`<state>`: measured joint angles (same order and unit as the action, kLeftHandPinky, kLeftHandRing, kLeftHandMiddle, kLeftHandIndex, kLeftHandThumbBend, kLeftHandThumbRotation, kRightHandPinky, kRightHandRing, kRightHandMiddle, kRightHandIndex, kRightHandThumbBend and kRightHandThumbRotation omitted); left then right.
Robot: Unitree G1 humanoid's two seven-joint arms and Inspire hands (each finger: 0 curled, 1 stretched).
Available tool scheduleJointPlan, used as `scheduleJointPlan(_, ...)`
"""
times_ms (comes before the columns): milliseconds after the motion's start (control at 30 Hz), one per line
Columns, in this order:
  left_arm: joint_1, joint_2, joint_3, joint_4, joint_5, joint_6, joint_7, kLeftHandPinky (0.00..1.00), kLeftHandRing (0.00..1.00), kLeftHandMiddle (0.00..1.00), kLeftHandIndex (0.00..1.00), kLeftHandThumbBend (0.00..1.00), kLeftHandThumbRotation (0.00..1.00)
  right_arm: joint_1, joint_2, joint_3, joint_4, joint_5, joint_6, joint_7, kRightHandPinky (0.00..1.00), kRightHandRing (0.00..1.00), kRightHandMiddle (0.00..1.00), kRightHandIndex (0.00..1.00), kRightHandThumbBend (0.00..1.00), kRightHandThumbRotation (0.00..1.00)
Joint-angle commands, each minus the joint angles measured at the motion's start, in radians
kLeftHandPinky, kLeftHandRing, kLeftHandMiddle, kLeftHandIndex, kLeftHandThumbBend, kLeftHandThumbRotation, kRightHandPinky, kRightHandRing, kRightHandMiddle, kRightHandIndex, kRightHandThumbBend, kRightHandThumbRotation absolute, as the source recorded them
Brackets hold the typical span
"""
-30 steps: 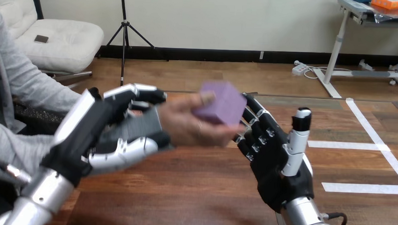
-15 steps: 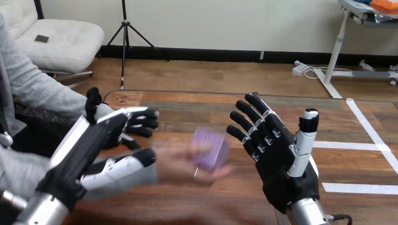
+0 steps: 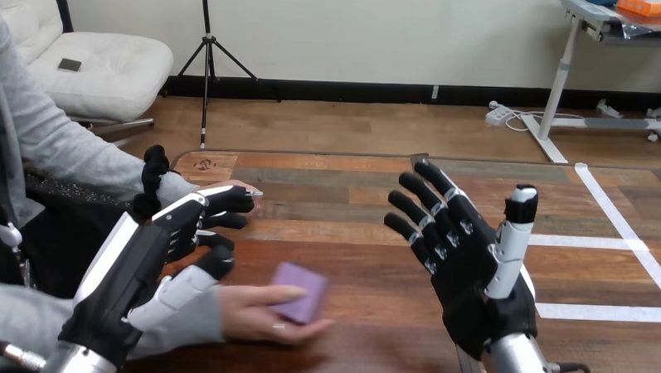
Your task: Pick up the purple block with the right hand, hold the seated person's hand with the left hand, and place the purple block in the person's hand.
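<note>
Head view. At the view's six-to-seven o'clock, low over the table [image 3: 366,262], the purple block [image 3: 299,290] lies in the person's hand [image 3: 252,315], cupped between the thumb and the fingers beneath it. By this showing the block is not set down.

The block reads as a small solid with flat faces and blunt edges and a matte surface. It is probably light, stiff enough to keep its shape and unlikely to slip or break. The best hold would be across two opposite flat faces, with the thumb set against the fingers.

The left hand [image 3: 142,255] is at nine o'clock of the block, its white back shell turned up. It rises from its forearm [image 3: 68,361] at the view's seven o'clock and reaches over the grey sleeve [image 3: 181,326] behind the person's hand. Whether it clasps that wrist or merely rests over it cannot be told.

The right hand [image 3: 473,274] stands at three o'clock of the block, well apart from it. Its palm is turned toward the block, its fingers [image 3: 426,208] are straight and fanned toward eleven o'clock, and its thumb is upright. It holds nothing. Its forearm [image 3: 516,365] enters from five o'clock.
</note>
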<state>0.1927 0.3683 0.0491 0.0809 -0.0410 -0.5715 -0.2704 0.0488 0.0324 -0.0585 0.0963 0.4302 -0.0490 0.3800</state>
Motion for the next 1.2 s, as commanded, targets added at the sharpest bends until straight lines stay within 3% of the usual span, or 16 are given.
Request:
scheduleJointPlan(0,-0.039,-0.015,0.029,0.033,-0.038,-0.036,-0.004,0.65,0.75,0.79,0.78,1.00,0.98,-0.013,-0.009,-0.014,0.004,0.009,-0.003,0.021,0.82,0.86,0.87,0.86,1.00,1.00)
scheduleJointPlan(333,-0.020,-0.018,0.036,0.030,-0.058,-0.024,-0.012,0.66,0.77,0.79,0.79,1.00,0.99,0.004,-0.018,-0.020,0.013,0.007,-0.008,0.040,0.85,0.89,0.89,0.88,1.00,1.00)
scheduleJointPlan(567,-0.007,-0.043,0.035,0.027,-0.157,0.006,-0.057,0.71,0.82,0.81,0.81,1.00,0.99,0.018,-0.016,-0.031,0.021,0.009,-0.010,0.055,0.88,0.91,0.90,0.89,1.00,1.00)
scheduleJointPlan(867,-0.006,-0.087,0.028,0.037,-0.233,0.009,-0.090,0.75,0.84,0.82,0.82,0.96,1.00,0.034,-0.011,-0.042,0.027,0.007,-0.005,0.055,0.90,0.89,0.88,0.87,1.00,1.00)
scheduleJointPlan(1167,-0.001,-0.098,0.021,0.040,-0.239,0.012,-0.123,0.77,0.85,0.82,0.82,0.89,1.00,0.051,-0.010,-0.047,0.032,0.005,-0.005,0.057,0.90,0.88,0.87,0.86,1.00,1.00)
